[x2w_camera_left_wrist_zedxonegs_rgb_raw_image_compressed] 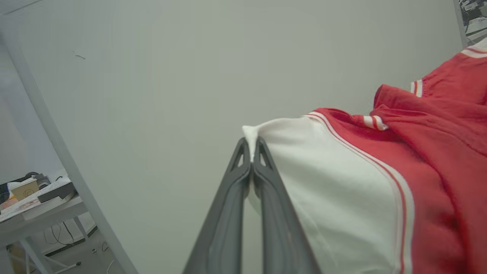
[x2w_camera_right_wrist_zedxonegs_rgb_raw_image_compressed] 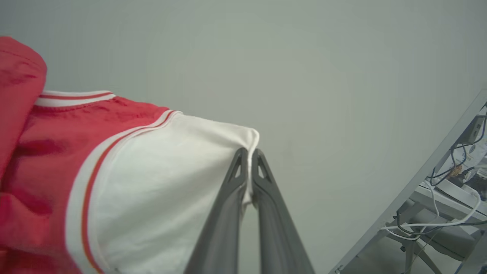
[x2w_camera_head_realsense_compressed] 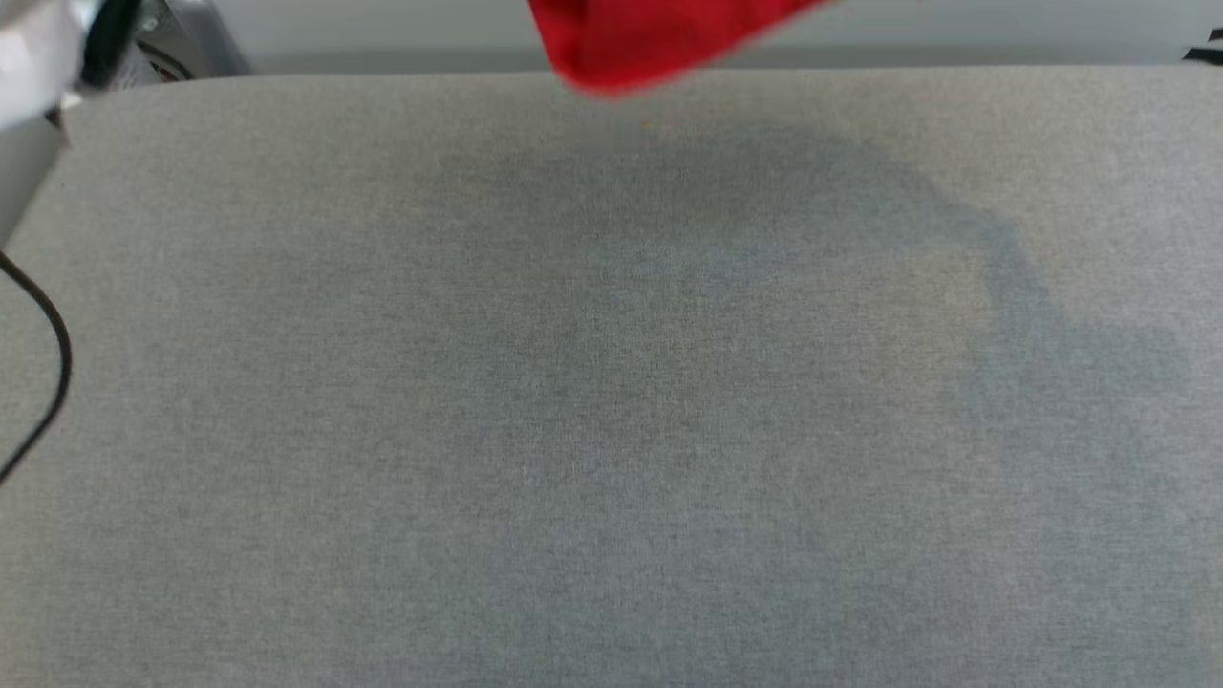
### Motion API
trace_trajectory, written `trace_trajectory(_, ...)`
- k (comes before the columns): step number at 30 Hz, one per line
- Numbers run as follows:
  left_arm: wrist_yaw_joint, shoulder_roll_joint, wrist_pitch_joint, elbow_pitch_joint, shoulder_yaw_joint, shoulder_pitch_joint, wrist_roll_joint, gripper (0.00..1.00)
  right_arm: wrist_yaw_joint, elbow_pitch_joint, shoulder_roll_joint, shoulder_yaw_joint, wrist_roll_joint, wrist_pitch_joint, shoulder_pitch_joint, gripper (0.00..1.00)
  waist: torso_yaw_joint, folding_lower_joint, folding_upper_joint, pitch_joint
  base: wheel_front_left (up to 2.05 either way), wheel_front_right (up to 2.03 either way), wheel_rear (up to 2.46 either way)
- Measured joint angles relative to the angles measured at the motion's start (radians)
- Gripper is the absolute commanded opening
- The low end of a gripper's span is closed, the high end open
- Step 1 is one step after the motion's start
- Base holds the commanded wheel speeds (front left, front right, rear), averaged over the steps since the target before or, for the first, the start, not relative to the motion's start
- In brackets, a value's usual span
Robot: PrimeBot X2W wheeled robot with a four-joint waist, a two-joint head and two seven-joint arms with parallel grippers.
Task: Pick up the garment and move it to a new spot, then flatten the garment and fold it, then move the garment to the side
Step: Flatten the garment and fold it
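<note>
Lifted up in the air, the garment (x2w_camera_head_realsense_compressed: pixel 650 38), with just a red bottom bit peeking in over the far edge of the gray table (x2w_camera_head_realsense_compressed: pixel 611 401). Pinched tight by the left gripper (x2w_camera_left_wrist_zedxonegs_rgb_raw_image_compressed: pixel 250 150) at one white sleeve tip, and by the right gripper (x2w_camera_right_wrist_zedxonegs_rgb_raw_image_compressed: pixel 249 156) at the other. Both squeezed closed on cloth. Stretched sideways between the two, sleeve to sleeve, with the red middle sagging and bunched. Just as near to one arm as the other, so likely a job for both together: down and forward onto the table, sleeves wide apart. Only thing near the path: a black cable (x2w_camera_head_realsense_compressed: pixel 48 373) at the table's left edge, well apart from the red cloth. Behind it all, a plain pale wall (x2w_camera_left_wrist_zedxonegs_rgb_raw_image_compressed: pixel 190 76).
</note>
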Motion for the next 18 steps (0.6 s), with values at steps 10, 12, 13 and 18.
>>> trace_trajectory(10, -0.062, -0.092, 0.0, 0.172, 0.051, -0.247, 0.063, 0.0, 0.0, 0.152, 0.038, -0.031, -0.082, -0.054, -0.283, 0.0, -0.004, 0.0, 0.0001, 0.146, 0.0, 0.0, 0.0)
trace_trajectory(12, -0.068, -0.115, 0.0, 0.201, 0.058, -0.298, 0.076, 0.0, 0.0, 0.186, 0.052, -0.042, -0.1, -0.072, -0.337, 0.0, -0.005, 0.0001, 0.0, 0.186, 0.0, 0.0, 0.0)
trace_trajectory(13, -0.07, -0.123, 0.0, 0.212, 0.061, -0.316, 0.081, 0.0, 0.0, 0.196, 0.058, -0.046, -0.105, -0.079, -0.356, 0.0, -0.005, 0.0001, 0.0, 0.202, 0.0, 0.0, 0.0)
trace_trajectory(18, -0.076, -0.175, 0.0, 0.259, 0.099, -0.417, 0.121, 0.0, 0.0, 0.262, 0.097, -0.066, -0.139, -0.122, -0.461, 0.0, -0.005, 0.0002, 0.0, 0.307, 0.0, 0.0, 0.0)
